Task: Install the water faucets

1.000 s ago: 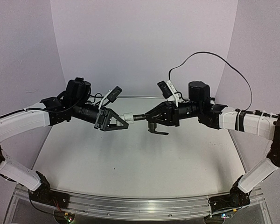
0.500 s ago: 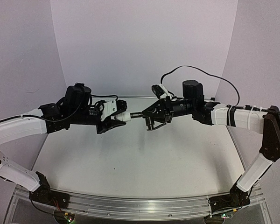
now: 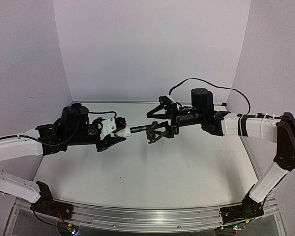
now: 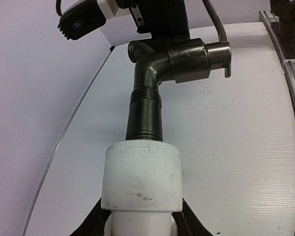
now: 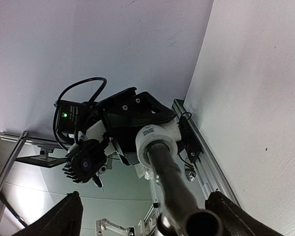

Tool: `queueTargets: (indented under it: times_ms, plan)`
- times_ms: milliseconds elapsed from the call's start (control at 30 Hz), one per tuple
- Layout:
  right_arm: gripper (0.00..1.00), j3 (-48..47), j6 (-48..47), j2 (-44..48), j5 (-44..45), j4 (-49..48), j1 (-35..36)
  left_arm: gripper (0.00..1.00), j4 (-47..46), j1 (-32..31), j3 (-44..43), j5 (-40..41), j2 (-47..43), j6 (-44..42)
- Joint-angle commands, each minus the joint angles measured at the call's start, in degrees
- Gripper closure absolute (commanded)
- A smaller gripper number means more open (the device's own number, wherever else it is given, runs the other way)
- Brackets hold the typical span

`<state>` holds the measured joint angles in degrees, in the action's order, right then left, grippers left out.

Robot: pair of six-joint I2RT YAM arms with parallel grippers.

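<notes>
Matte table [image 3: 137,172] | left gripper [image 3: 117,132] clamps white plastic fitting [image 4: 142,177] | right gripper [image 3: 156,127] spread around dark metal faucet [image 4: 187,59]

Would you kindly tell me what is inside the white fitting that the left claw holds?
The stem of the dark faucet goes into the white fitting; the fitting's wall hides how deep it sits.

Robotics lab test cell. Left arm [image 3: 19,147] and right arm [image 3: 255,125] bolted to aluminium rail [image 3: 137,214] at near edge of white table [image 3: 137,172]. Plain pale backdrop panels [image 3: 152,49] close in three sides. Black cable [image 3: 231,90] loops above right arm. Green indicator light [image 5: 64,115] glows on wrist camera unit.
</notes>
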<state>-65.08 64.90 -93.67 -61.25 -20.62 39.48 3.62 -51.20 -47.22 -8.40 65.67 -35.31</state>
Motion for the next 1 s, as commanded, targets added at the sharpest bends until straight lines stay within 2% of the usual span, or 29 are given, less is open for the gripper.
queueTargets:
  times_ms: [0,167,233,267,300,333,400,467,500,533,600,733,767,900,967]
  plan:
    - [0.02,1.59,0.11,3.71,4.77,-3.46,-3.48,1.00,-4.09,0.05,2.78,-3.82,-7.87,11.98]
    - [0.02,2.21,-7.12,4.98,7.89,-1.64,-7.47,1.00,0.91,0.09,2.93,-7.87,-10.81,20.44]
    - [0.02,4.22,-21.08,8.34,10.63,1.62,-7.80,1.00,1.90,1.03,1.67,-12.83,-10.34,28.30]
    - [0.02,4.62,-24.88,9.27,11.73,3.70,-7.81,1.00,2.05,1.48,1.29,-15.01,-10.00,30.22]
    - [0.02,5.51,-34.68,11.52,14.82,7.14,-7.69,1.00,2.08,2.26,0.49,-19.44,-9.17,33.04]
    - [0.02,5.81,-36.87,12.07,15.49,9.05,-7.72,1.00,2.09,2.73,0.21,-21.94,-8.90,34.35]
    - [0.02,10.53,-56.55,18.02,20.06,13.02,-7.76,1.00,2.35,4.83,-2.15,-30.75,-6.90,40.82]
    - [0.02,16.00,-71.91,23.94,19.52,13.26,-7.74,1.00,2.36,6.02,-4.27,-38.08,-5.21,44.84]
    - [0.02,16.72,-74.03,24.74,19.21,13.25,-7.75,1.00,2.31,6.16,-4.63,-38.87,-4.85,45.39]
    - [0.02,20.28,-81.78,28.74,17.06,12.30,-7.75,1.00,2.36,7.00,-6.45,-42.73,-3.07,48.10]
    - [0.02,23.62,-88.21,32.40,12.59,9.17,-7.62,1.00,2.36,7.85,-8.49,-47.27,-0.54,50.81]
    - [0.02,24.59,-89.52,33.28,2.48,3.10,-7.33,1.00,2.35,8.00,-11.27,-54.99,4.03,54.07]
    - [0.06,22.10,-88.35,31.38,-0.38,2.27,-6.40,1.00,2.36,7.95,-11.83,-56.34,5.84,55.07]
    - [0.16,17.32,-90.81,25.84,0.61,2.34,-0.69,1.00,2.33,7.96,-11.58,-56.31,7.27,55.17]
    - [0.18,16.03,-91.05,24.55,0.36,2.26,0.72,1.00,2.34,7.95,-11.65,-56.60,7.65,55.32]
